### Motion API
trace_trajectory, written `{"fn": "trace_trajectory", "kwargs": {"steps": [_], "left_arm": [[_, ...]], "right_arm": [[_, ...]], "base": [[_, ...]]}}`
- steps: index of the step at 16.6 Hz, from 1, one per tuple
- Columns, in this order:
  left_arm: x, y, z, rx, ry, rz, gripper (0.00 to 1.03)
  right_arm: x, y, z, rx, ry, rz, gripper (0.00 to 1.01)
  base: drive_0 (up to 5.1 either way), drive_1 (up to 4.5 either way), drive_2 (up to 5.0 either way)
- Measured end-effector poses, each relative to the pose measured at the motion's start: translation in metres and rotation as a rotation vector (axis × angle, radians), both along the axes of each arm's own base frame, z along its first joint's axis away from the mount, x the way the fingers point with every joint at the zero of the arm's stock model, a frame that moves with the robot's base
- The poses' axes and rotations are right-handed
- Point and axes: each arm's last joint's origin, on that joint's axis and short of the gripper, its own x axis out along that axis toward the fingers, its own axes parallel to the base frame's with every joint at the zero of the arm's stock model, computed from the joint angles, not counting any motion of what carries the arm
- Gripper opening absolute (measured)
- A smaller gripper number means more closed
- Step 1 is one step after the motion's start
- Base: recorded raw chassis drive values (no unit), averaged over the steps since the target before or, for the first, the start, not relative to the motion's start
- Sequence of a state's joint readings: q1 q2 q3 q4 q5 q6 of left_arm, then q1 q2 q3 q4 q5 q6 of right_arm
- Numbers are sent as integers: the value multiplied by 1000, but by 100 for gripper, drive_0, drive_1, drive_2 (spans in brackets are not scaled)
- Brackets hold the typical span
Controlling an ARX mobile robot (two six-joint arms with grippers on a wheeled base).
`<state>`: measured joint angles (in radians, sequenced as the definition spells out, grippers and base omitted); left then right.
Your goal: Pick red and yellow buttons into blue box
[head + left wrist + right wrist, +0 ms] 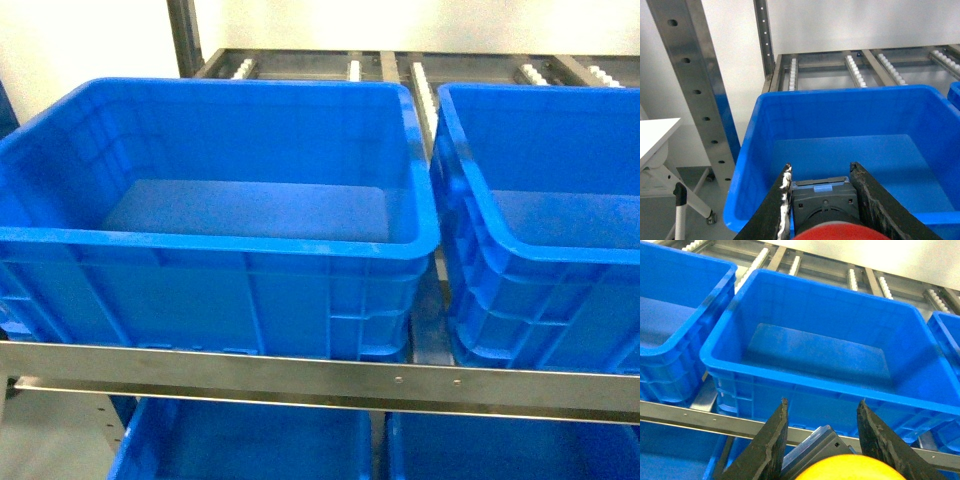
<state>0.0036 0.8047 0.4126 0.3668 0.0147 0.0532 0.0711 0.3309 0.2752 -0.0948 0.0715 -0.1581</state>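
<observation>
While both buttons are gripped, the blue box [215, 250] is seen holding nothing.
Left gripper [822, 187] clamped around red button [832, 232]; right gripper [822, 422] clamped around yellow button [852, 469].

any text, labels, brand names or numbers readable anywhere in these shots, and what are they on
None can be read in any view.
Blue box: plain moulded walls, no label or print visible.
Neighbouring blue crate: no markings visible.
Metal rack rail: bare, only screws.
Red button in the left gripper and yellow button in the right gripper: no legible lettering on cap or body.
</observation>
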Motion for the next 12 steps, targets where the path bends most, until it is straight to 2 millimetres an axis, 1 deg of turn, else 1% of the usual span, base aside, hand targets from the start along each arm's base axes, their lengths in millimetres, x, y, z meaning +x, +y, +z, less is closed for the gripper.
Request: {"fn": "trace_trajectory", "kwargs": {"steps": [9, 12], "left_arm": [[0, 0, 0, 0, 3, -1, 28], [0, 0, 0, 0, 2, 0, 28]], "right_arm": [[0, 0, 0, 0, 2, 0, 36], [0, 0, 0, 0, 2, 0, 36]], "base": [[493, -130, -337], [448, -47, -408]]}}
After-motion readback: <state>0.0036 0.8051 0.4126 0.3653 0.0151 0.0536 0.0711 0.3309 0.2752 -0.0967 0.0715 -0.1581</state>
